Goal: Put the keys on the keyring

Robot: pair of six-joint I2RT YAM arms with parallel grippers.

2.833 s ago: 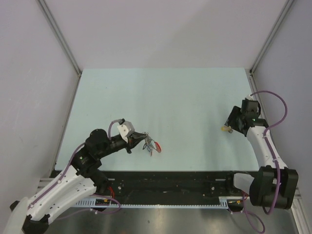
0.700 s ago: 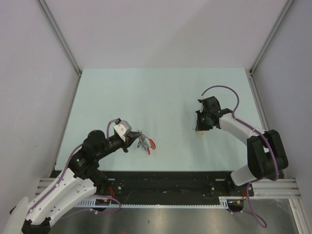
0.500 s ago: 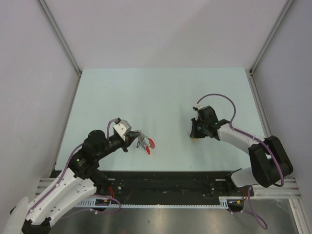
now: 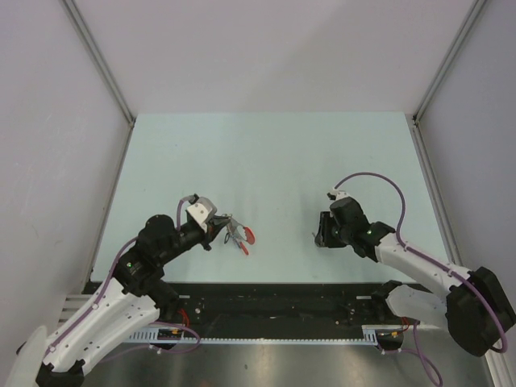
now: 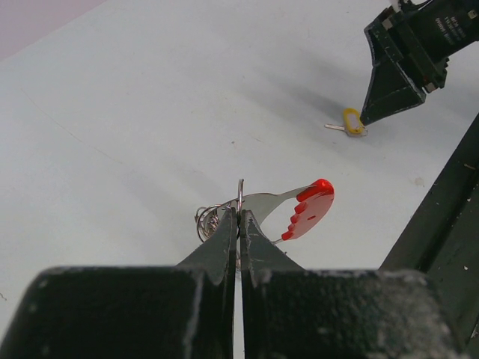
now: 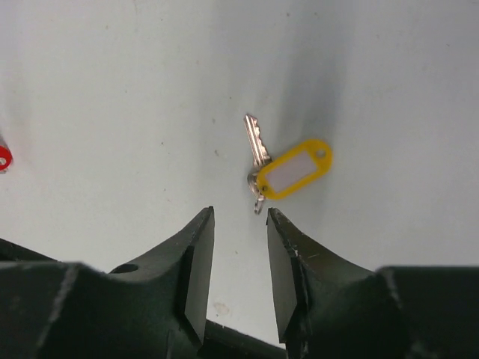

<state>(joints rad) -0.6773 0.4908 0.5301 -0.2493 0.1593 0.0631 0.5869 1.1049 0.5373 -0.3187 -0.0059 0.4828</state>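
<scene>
The yellow-tagged key (image 6: 288, 170) lies flat on the worktop (image 6: 112, 90) right of centre. It looks light, thin and likely to skid, so its plastic tag seems the better hold for the right pincer (image 6: 239, 213), spread and empty just beside it. The left pincer (image 5: 239, 215) is pressed together on the keyring (image 5: 217, 218), left of centre; the right wrist view shows the key's toothed blade close up.

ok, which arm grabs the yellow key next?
Right. The right gripper is open, tips at the key on the table; the left gripper is shut on the keyring, farther off.
</scene>
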